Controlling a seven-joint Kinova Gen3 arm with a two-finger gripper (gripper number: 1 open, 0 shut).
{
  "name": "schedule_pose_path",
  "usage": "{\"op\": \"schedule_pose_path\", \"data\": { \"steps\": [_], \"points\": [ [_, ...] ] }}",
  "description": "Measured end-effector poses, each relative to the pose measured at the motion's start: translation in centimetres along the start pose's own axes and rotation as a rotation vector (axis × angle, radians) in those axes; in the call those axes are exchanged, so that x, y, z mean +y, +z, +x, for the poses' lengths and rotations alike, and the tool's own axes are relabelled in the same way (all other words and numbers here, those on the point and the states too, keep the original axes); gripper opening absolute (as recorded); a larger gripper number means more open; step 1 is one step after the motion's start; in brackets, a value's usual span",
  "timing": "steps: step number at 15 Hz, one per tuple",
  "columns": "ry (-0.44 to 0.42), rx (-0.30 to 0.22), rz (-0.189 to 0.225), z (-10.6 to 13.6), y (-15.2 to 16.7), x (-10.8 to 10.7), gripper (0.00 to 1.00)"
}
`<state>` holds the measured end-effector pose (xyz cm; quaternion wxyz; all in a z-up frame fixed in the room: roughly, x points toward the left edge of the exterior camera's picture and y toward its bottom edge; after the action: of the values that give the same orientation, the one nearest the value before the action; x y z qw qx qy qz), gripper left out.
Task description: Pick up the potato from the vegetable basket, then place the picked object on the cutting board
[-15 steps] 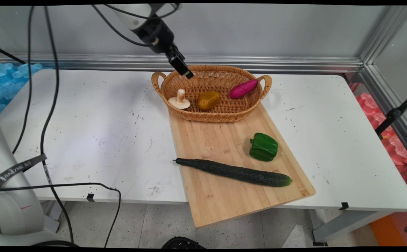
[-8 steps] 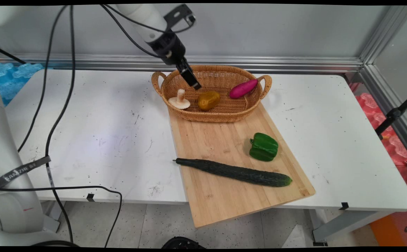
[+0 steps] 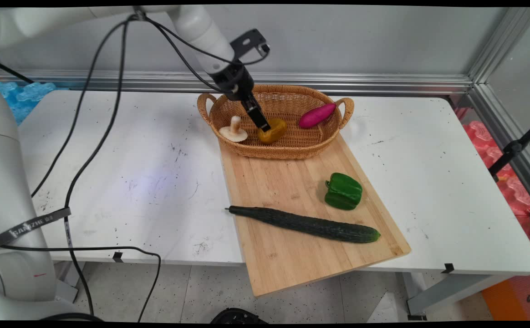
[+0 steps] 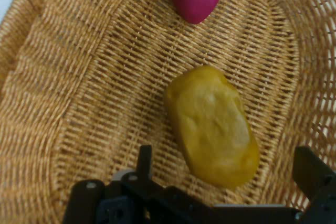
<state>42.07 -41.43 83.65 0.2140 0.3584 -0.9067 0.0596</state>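
- Yellow-brown lumpy potato [image 3: 274, 130] was the thing to watch: it lay in the middle of the oval woven wicker basket [image 3: 287, 154], and the arm's black two-finger gripper [image 3: 261, 122] had dropped right onto it over the last second.
- Nearest the camera, the long dark green cucumber [image 3: 306, 224] lay across the pale wooden cutting board [image 3: 283, 259], one tip poking off the board's left edge over the white table [image 3: 110, 159]. It hadn't budged.
- A bit further back on the board sat the glossy green bell pepper [image 3: 343, 191], well apart from the gripper, also unmoved.
- Then the basket, sitting on the board's far end. The pale mushroom [image 3: 234, 130] was at its left end, just beside the potato.
- A second ago the gripper hung up by the basket's back rim; now it had come down and forward inside the basket, tip at the potato's left side.
- From the hand view the fingers [image 4: 144, 156] were spread apart, either side of the potato's [image 4: 212, 124] near end. I couldn't tell whether they touched it, and nothing was clamped yet.
- Furthest back, the magenta sweet potato [image 3: 317, 115] leaned toward the basket's right end, untouched.
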Motion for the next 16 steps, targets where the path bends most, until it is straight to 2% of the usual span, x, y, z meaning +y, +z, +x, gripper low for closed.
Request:
{"op": "schedule_pose_path", "data": {
  "steps": [6, 11, 12, 16],
  "points": [
    [-0.014, -0.002, 0.000, 1.3, 3.9, -0.3, 1.00],
    [-0.025, -0.002, -0.002, 1.9, 5.3, -0.6, 1.00],
    [-0.024, -0.002, -0.004, 2.0, 5.5, -0.6, 0.00],
    [-0.011, -0.008, -0.016, 2.2, 5.1, -0.7, 0.00]
  ]
}}
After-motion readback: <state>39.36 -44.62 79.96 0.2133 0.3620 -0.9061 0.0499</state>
